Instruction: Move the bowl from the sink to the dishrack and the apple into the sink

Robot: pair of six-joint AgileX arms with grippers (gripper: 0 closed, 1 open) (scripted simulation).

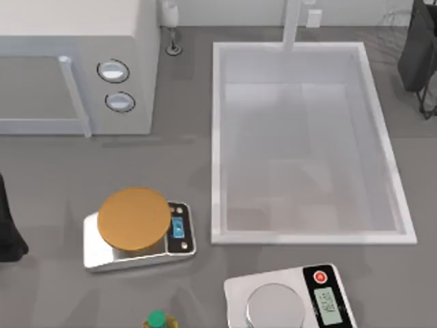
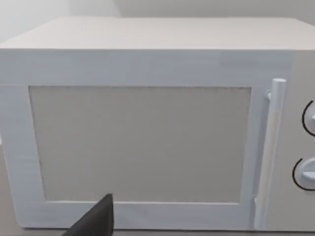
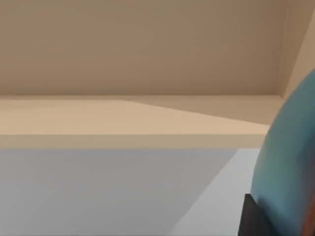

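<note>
Blue bowl [image 3: 290, 162] touches right gripper [image 3: 256, 219] (grasp unclear), orientation unreadable.

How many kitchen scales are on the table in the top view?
2. One scale, carrying an orange disc, sits left of the sink. The other scale, with a silver plate, sits at the bottom edge below the sink.

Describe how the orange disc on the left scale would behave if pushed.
The orange disc looks flat and rigid, so it would probably slide rather than roll. Sitting atop the scale, it might slip off its edge.
</note>
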